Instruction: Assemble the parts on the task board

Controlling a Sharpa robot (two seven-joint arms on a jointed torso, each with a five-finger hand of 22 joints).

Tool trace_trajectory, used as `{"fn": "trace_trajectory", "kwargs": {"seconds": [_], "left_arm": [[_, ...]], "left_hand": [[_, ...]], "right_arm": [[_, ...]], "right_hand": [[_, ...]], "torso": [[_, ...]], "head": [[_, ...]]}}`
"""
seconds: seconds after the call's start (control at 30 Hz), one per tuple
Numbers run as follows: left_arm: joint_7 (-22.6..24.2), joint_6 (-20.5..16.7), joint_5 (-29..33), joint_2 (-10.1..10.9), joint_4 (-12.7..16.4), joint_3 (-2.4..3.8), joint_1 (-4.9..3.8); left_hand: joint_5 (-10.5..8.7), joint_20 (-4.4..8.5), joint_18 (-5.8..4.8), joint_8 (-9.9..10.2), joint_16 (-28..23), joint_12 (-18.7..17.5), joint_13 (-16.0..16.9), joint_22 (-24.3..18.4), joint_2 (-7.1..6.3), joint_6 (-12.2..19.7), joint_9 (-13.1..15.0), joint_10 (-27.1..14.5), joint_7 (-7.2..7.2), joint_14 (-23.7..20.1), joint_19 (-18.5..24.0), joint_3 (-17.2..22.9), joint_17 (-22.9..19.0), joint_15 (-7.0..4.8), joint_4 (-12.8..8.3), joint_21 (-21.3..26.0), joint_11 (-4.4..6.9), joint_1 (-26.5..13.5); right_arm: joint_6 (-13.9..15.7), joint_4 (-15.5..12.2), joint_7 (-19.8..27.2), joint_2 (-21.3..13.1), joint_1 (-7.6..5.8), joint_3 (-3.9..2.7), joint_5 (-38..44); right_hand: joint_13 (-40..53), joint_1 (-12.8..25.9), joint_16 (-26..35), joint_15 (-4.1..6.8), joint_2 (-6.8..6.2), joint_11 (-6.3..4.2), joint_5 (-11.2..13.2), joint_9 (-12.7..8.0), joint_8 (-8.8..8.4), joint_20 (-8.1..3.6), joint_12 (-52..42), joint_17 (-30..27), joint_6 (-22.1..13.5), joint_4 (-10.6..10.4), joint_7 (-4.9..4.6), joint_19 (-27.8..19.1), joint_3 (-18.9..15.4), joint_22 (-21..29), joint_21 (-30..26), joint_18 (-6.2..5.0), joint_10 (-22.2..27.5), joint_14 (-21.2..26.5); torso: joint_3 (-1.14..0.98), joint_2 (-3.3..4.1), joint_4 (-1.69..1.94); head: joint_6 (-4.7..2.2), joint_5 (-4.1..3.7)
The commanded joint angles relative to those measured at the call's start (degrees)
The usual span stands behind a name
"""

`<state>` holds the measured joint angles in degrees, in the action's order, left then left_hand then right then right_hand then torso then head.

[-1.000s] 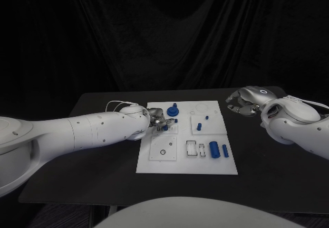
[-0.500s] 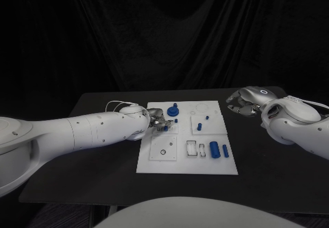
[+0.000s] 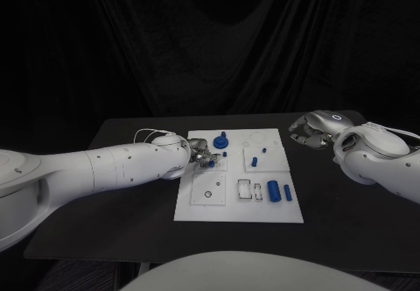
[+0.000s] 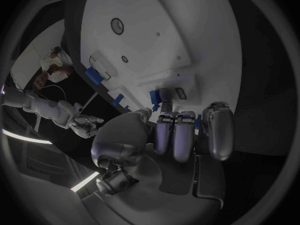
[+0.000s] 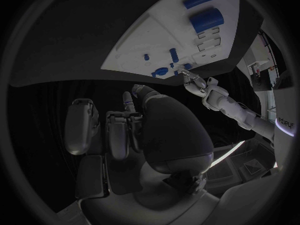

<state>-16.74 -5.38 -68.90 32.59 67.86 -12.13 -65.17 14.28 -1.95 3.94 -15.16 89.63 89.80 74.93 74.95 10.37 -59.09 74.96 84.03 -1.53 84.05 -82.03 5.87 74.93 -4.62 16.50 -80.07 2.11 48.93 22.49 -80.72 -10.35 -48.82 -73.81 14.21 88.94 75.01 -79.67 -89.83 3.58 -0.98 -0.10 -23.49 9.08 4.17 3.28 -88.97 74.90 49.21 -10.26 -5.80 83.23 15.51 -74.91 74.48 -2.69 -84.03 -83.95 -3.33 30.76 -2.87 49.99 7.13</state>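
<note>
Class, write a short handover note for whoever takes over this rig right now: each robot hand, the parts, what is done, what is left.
Left robot hand: at the task board's left edge, fingertips on a small blue part; a firm hold cannot be confirmed.
Right robot hand: off the board to its right, fingers curled, holding nothing.
Parts: blue knob standing at the far end; two blue cylinders lying near the right edge.
Left: most parts remain unassembled.

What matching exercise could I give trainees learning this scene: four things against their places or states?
Things:
1. left hand
2. right hand
3. large blue cylinder
4. task board

Places or states:
A. lying near the board's right near corner
B. white, in the middle of the black table
C. over the board's left edge, fingers at a small blue part
D. off the board, beyond its far right corner, holding nothing

Pairs: 1-C, 2-D, 3-A, 4-B
</note>
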Motion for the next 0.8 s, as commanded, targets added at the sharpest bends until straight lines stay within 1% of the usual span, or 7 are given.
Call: {"fn": "trace_trajectory", "kwargs": {"seconds": [0.03, 0.17, 0.23, 0.4, 0.57, 0.8], "left_arm": [[1.0, -0.1, 0.2, 0.1, 0.2, 0.04, 0.12], [1.8, -0.8, 0.2, 0.4, 0.6, 0.04, 0.14], [2.1, -1.2, 0.2, 0.6, 1.0, 0.04, 0.15], [2.0, -1.2, 0.2, 0.9, 1.6, 0.03, 0.2], [1.6, -0.7, 0.2, 1.2, 1.9, 0.03, 0.26], [1.2, -0.1, 0.2, 1.3, 2.1, 0.03, 0.37]], "left_hand": [[-0.13, 0.52, -0.48, -0.1, 0.4, 0.2, 15.1, 5.2, -0.85, 0.6, 1.3, 6.0, 0.03, 5.9, 0.1, -0.2, 15.1, -0.49, -0.8, 0.4, 0.27, 1.6], [-0.58, 0.51, -0.46, 0.5, 0.4, 0.2, 15.1, 5.1, -1.9, 1.5, 1.1, 6.0, -0.17, 5.9, 0.2, -0.5, 15.1, -0.43, -1.2, 0.6, 0.14, 2.7], [-0.75, 0.45, -0.46, 1.1, 0.4, 0.2, 15.1, 5.2, -2.67, 2.1, 0.9, 6.0, -0.34, 5.9, 0.2, -0.7, 15.1, -0.32, -1.5, 0.6, 0.0, 3.6], [-0.94, 0.29, -0.46, 2.0, 0.4, 0.2, 15.1, 5.3, -3.95, 2.6, 0.5, 6.0, -0.58, 5.9, 0.2, -1.1, 15.1, -0.14, -2.4, 0.7, -0.21, 5.2], [-1.32, 0.22, -0.45, 2.3, 0.4, 0.2, 15.1, 5.3, -4.4, 2.7, 0.4, 6.0, -0.69, 5.9, 0.2, -1.3, 15.1, -0.06, -2.7, 0.8, -0.3, 5.8], [-1.67, 0.19, -0.43, 2.5, 0.4, 0.2, 15.1, 5.2, -4.46, 2.8, 0.3, 6.0, -0.73, 5.9, 0.2, -1.4, 15.1, -0.03, -2.7, 0.9, -0.34, 5.9]], "right_arm": [[-0.4, -0.1, -1.1, -0.1, 0.14, -0.04, 0.2], [-0.3, 0.0, -1.1, -0.1, 0.14, -0.04, 0.2], [-0.4, 0.0, -1.1, -0.1, 0.14, -0.04, 0.2], [-0.4, 0.0, -1.1, -0.1, 0.14, -0.04, 0.2], [-0.4, 0.0, -1.2, -0.1, 0.14, -0.04, 0.2], [-0.3, 0.0, -1.2, -0.1, 0.14, -0.04, 0.2]], "right_hand": [[14.1, 0.3, 0.1, -0.43, 0.1, 0.4, -0.3, -0.1, -0.3, -0.07, 0.2, 14.9, 0.4, -0.1, -0.04, -0.2, 0.3, -10.4, -0.3, -0.82, -4.9, -6.0], [14.1, 0.2, 0.2, -0.42, 0.12, 0.4, -0.3, -0.1, -0.28, -0.08, 0.3, 14.9, 0.4, -0.1, -0.04, -0.3, 0.4, -10.4, -0.4, -0.85, -4.8, -5.9], [14.1, 0.2, 0.2, -0.42, 0.12, 0.4, -0.3, -0.1, -0.28, -0.08, 0.3, 14.9, 0.4, -0.1, -0.04, -0.3, 0.4, -10.4, -0.4, -0.85, -4.8, -5.9], [14.1, 0.2, 0.2, -0.42, 0.12, 0.4, -0.3, -0.1, -0.28, -0.08, 0.3, 14.9, 0.4, -0.1, -0.04, -0.3, 0.4, -10.4, -0.4, -0.85, -4.8, -5.9], [14.1, 0.2, 0.2, -0.42, 0.12, 0.4, -0.3, -0.1, -0.28, -0.08, 0.3, 14.9, 0.4, -0.1, -0.04, -0.3, 0.4, -10.4, -0.4, -0.85, -4.8, -5.9], [14.0, 0.3, 0.2, -0.42, 0.09, 0.41, -0.3, -0.1, -0.29, -0.08, 0.3, 14.9, 0.4, 0.0, -0.05, -0.3, 0.4, -10.4, -0.4, -0.85, -4.8, -5.9]], "torso": [[0.01, -0.02, -0.05], [-0.01, -0.01, -0.04], [-0.01, -0.03, -0.02], [0.01, 0.0, -0.03], [0.0, 0.0, 0.01], [0.0, 0.01, -0.02]], "head": [[0.01, -0.09], [0.01, -0.13], [0.01, -0.11], [0.01, -0.06], [0.01, -0.05], [0.01, -0.05]]}}
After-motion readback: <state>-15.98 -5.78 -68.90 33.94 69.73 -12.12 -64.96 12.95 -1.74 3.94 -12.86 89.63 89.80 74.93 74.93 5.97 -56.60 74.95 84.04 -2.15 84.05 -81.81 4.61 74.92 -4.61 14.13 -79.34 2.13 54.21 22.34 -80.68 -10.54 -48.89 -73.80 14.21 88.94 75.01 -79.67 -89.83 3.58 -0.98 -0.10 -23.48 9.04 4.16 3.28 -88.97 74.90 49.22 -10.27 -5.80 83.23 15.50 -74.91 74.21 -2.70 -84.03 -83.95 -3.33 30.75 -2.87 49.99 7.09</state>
